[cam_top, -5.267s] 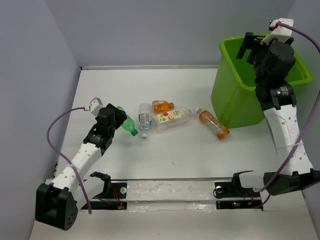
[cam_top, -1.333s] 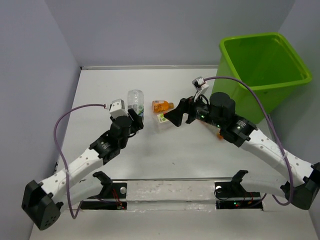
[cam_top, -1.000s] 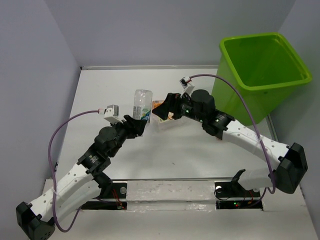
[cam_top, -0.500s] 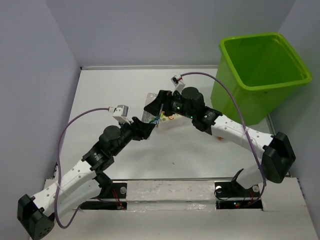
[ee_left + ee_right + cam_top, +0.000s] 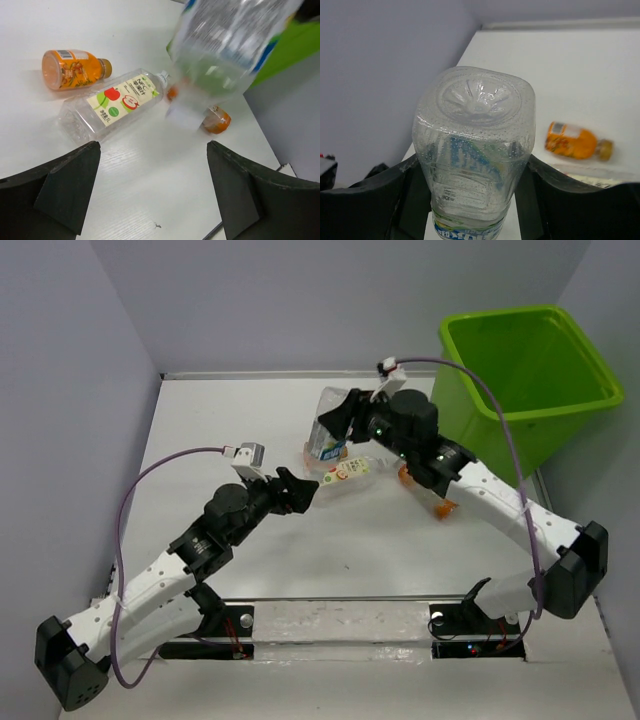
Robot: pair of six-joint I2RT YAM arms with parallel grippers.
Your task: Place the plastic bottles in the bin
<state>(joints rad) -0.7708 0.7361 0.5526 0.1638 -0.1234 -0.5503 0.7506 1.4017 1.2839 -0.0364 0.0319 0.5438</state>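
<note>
Pinching a clear bottle (image 5: 326, 443) in my right gripper (image 5: 338, 420), I hold it above the table (image 5: 220, 420) at upper centre of the overhead view, well apart from the lime-green bin (image 5: 470, 455) at upper right. Its blue and white label is too small to read. My left gripper (image 5: 305, 492) sits just below it, fingers spread, holding nothing. Beneath lie an apple-label bottle (image 5: 348, 471) and an orange bottle (image 5: 436, 498), partly under my right arm.

Through my left wrist camera, my left fingers (image 5: 65, 190) stand wide apart at the lower corners. The clear bottle (image 5: 225, 50) is blurred at upper right, its label unreadable. On the table lie a small orange bottle (image 5: 75, 67) with a barcode on its label, and the apple-label bottle (image 5: 107, 105), with red apples and green print too fine to read. The other orange bottle (image 5: 216, 121) peeks out behind.

Through my right wrist camera, the clear bottle (image 5: 475, 150) fills the centre, base towards the lens, clamped between my right fingers (image 5: 375, 200). Its blue lettering is distorted. The small orange bottle (image 5: 575, 141) lies at right.
</note>
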